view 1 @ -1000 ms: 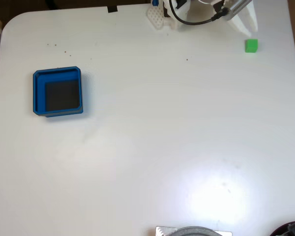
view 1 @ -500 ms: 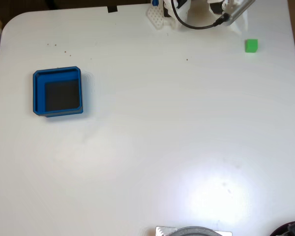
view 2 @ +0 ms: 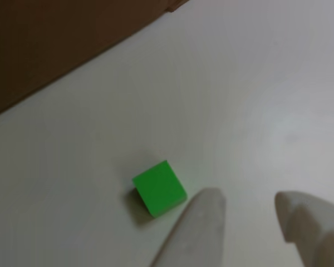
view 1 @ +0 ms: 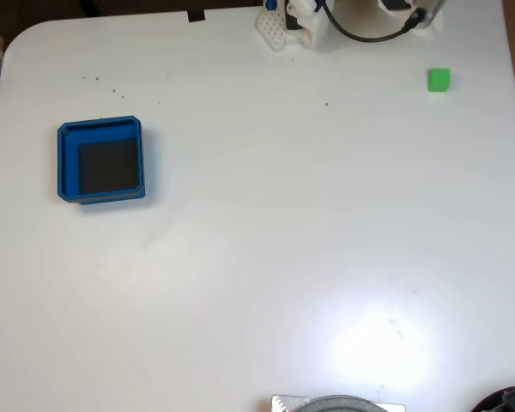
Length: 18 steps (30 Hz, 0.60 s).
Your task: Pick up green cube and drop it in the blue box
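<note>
The green cube (view 1: 439, 80) lies on the white table near its top right corner in the fixed view. Far off at the left stands the blue box (view 1: 100, 160), dark floor showing, nothing in it. A bit of the white arm (view 1: 419, 15) shows at the top edge, above and left of the cube. In the other view, my gripper (view 2: 247, 203) is open, its two white fingertips (view 2: 203, 219) reaching in from the bottom edge. The cube (view 2: 159, 188) rests on the table just left of the left fingertip, outside the gap between the fingers.
The arm's white base (view 1: 285, 26) and a black cable (view 1: 360, 36) sit at the top edge of the table. A grey round object (view 1: 339, 403) pokes in at the bottom edge. Brown ground (view 2: 50, 39) lies beyond the table edge close behind the cube.
In the fixed view the arm has drawn back toward the top edge, away from the cube. The white fingers that reached down beside the cube have left it. Cube and box stay put.
</note>
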### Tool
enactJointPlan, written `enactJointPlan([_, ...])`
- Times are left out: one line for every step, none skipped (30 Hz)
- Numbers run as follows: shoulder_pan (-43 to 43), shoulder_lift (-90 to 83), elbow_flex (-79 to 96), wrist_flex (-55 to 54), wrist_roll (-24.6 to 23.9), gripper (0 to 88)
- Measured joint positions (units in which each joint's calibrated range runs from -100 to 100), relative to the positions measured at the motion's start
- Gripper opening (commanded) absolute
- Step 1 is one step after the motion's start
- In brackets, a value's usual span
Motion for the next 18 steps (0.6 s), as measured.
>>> enactJointPlan([-0.78, 0.0, 0.0, 0.0, 0.0, 2.1])
enactJointPlan([-1.35, 0.0, 0.0, 0.0, 0.0, 2.1])
enactJointPlan([-1.92, 0.0, 0.0, 0.0, 0.0, 2.1])
enactJointPlan([-2.42, 0.0, 0.0, 0.0, 0.0, 2.1])
enactJointPlan([-2.92, 0.0, 0.0, 0.0, 0.0, 2.1])
enactJointPlan([-3.34, 0.0, 0.0, 0.0, 0.0, 2.1])
enactJointPlan([-3.84, 0.0, 0.0, 0.0, 0.0, 2.1])
enactJointPlan([-4.34, 0.0, 0.0, 0.0, 0.0, 2.1])
enactJointPlan([-4.83, 0.0, 0.0, 0.0, 0.0, 2.1])
enactJointPlan([-5.4, 0.0, 0.0, 0.0, 0.0, 2.1])
enactJointPlan([-5.97, 0.0, 0.0, 0.0, 0.0, 2.1])
enactJointPlan([-6.54, 0.0, 0.0, 0.0, 0.0, 2.1])
enactJointPlan([-7.18, 0.0, 0.0, 0.0, 0.0, 2.1])
enactJointPlan([-7.75, 0.0, 0.0, 0.0, 0.0, 2.1])
enactJointPlan([-8.18, 0.0, 0.0, 0.0, 0.0, 2.1])
enactJointPlan([-8.67, 0.0, 0.0, 0.0, 0.0, 2.1])
enactJointPlan([-9.1, 0.0, 0.0, 0.0, 0.0, 2.1])
enactJointPlan([-9.53, 0.0, 0.0, 0.0, 0.0, 2.1])
